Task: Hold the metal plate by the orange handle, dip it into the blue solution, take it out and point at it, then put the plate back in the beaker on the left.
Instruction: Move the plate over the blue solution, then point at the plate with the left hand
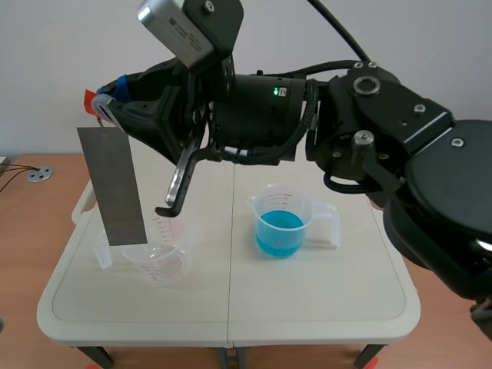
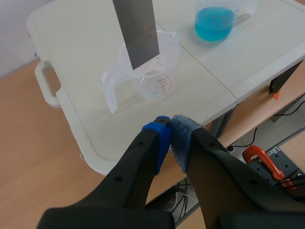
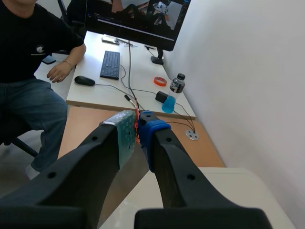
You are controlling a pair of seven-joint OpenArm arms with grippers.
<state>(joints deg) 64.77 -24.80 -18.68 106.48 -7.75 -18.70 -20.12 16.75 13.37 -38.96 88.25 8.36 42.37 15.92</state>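
- Metal plate (image 1: 114, 184) hangs upright, its lower end at the mouth of the empty beaker (image 1: 161, 265) on the counter (image 1: 323, 296);
- right fingers (image 3: 153, 130) clamp its orange handle (image 1: 91, 100);
- left fingers (image 2: 158, 136) meet, holding nothing;
- blue solution (image 1: 278, 231) stands apart.

The flat grey metal plate (image 1: 114, 187) looks dull and matt; the clear plastic beaker with red markings (image 1: 160, 260) is glossy and see-through; so is the clear plastic beaker of blue solution (image 1: 283, 223); the cream plastic worktop (image 1: 231, 307) is smooth with a soft sheen; the thick black fingers (image 2: 138, 167) are matt plastic, their blue pads (image 2: 181, 138) dotted and rubbery.
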